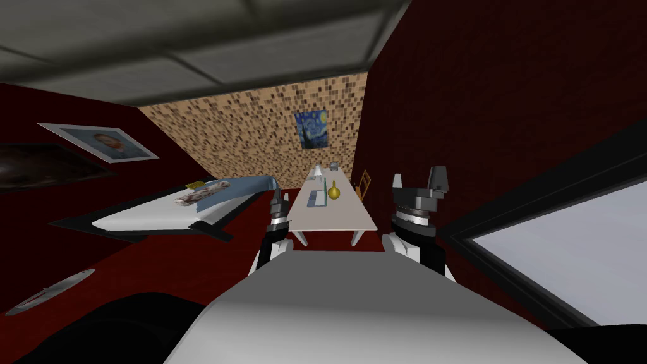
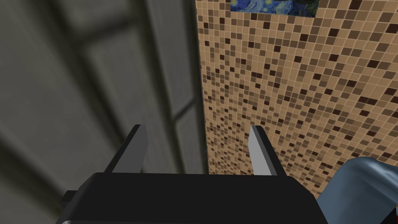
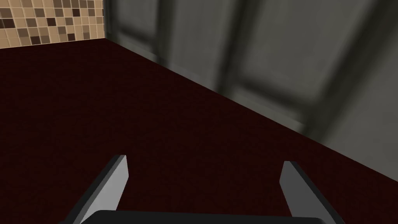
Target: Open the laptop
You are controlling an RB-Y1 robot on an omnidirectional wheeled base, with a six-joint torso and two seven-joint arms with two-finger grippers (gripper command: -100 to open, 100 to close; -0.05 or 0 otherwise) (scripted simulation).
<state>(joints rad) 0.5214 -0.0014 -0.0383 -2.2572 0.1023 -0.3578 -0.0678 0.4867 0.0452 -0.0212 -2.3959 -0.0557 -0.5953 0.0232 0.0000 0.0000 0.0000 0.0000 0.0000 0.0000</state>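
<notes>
Laptop [image 1: 314, 198] sits with its lid raised, partly open, on the long white surface [image 1: 341, 220] ahead, beside a yellow vase [image 1: 333, 191] and well out of reach. Raised clear, probably for the approach, left hand [image 1: 278, 203] and right hand [image 1: 417, 181] are spread wide, holding nothing.

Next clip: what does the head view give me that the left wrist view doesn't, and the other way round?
Head view adds: the white table ahead with the laptop and a yellow vase on it, and the right gripper. Left wrist view adds: the left gripper close up, fingers open with nothing between them. Both: the brown tiled wall and the blue painting on it.
</notes>
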